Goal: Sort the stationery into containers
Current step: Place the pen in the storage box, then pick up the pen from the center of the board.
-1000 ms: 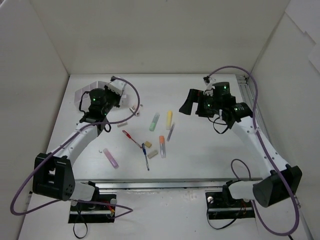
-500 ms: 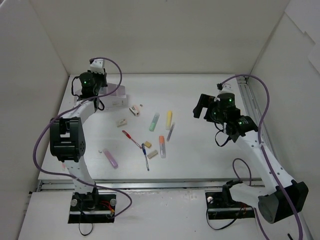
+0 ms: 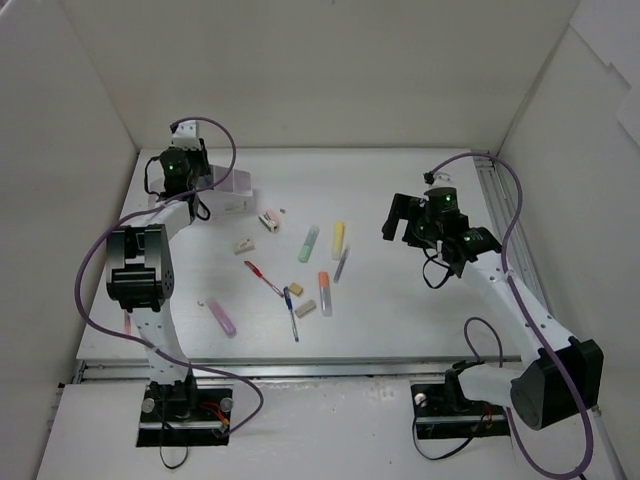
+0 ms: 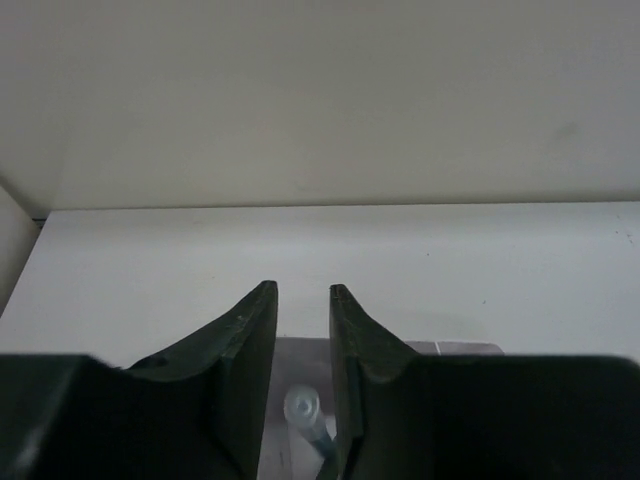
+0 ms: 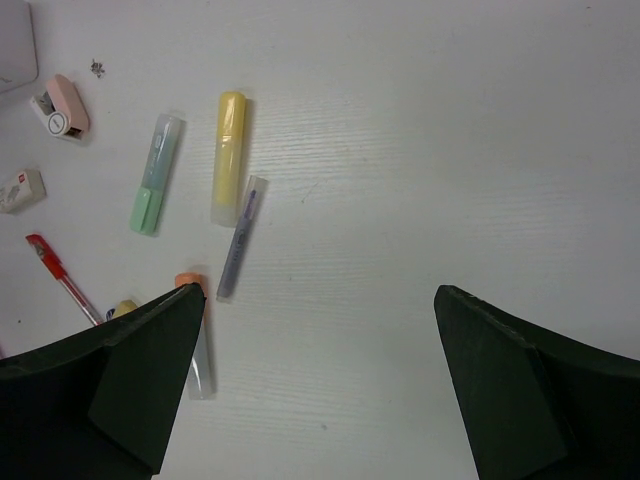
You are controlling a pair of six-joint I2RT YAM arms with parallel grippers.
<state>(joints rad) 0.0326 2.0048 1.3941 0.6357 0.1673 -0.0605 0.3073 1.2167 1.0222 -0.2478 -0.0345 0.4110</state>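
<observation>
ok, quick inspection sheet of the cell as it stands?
Surface: white table, no spills seen.
Job's things: organizer box at far left; green marker, yellow marker, grey pen, orange marker, red pen, sharpener and eraser loose mid-table; pink marker and blue pen nearer the bases.
Clutter: dark speck by the sharpener.
Grippers: left gripper by the box, jaws a narrow gap apart, nothing between; right gripper wide open above the table, holding nothing.
Cables: purple cables loop off both arms.
Surroundings: white walls on three sides.
</observation>
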